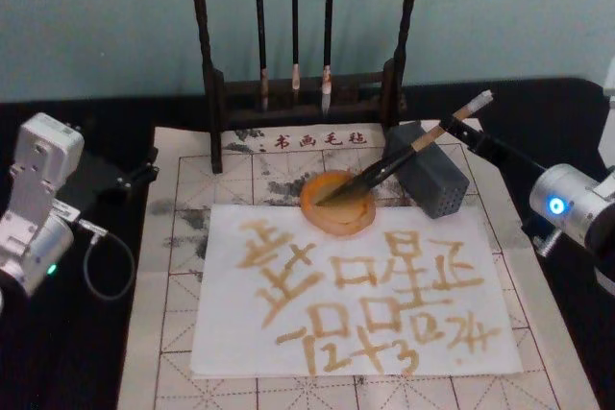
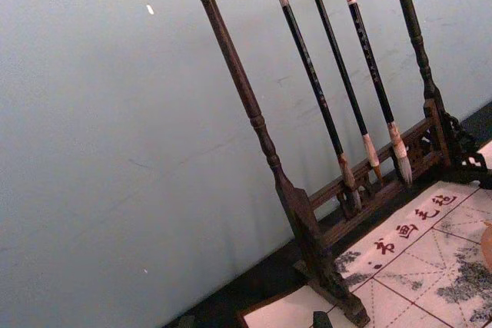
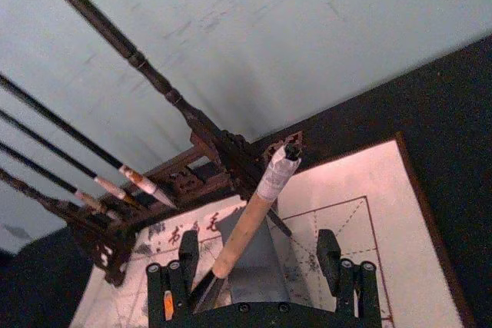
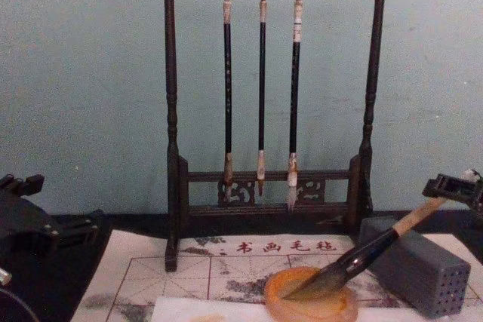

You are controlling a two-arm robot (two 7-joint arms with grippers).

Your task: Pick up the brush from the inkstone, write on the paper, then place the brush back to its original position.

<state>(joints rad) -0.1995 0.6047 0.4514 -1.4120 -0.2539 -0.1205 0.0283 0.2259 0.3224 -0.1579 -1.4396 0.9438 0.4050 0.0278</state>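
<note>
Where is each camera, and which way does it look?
Head: high up, looking down on the paper; left gripper and right gripper at the sides.
Chest: lower, looking across at the rack; grippers at both edges.
Left wrist: on the left arm, facing rack and wall.
Right wrist: looks past open fingers beside the brush.
Shared: head and chest show the inkstone.

Red chars 书画毛毡 on felt mat top edge, amber scrawl on paper, mostly illegible

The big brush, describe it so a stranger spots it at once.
Before the wooden rack sits an amber dish. The brush leans from it over a grey block, toward the right gripper. Unlike the three thin hanging brushes, it's thick, tan-handled.
</note>
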